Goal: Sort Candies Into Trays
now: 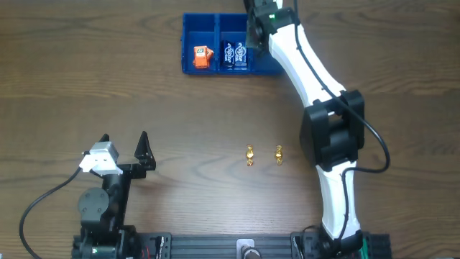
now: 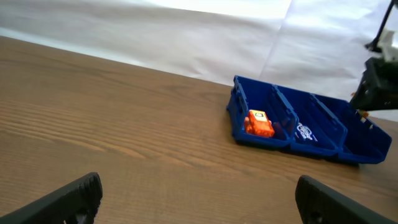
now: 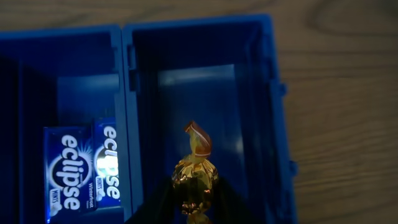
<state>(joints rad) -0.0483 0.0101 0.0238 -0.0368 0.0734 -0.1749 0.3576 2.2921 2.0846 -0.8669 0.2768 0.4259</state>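
Where the right gripper (image 3: 194, 208) grips, a gold-foil candy (image 3: 194, 176), twisted top

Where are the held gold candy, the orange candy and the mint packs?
held gold candy (image 3: 194, 177): right wrist view, its foil body.
orange candy (image 2: 259, 122): left wrist view, its top face.
mint packs (image 3: 65, 171): right wrist view, one pack's front.
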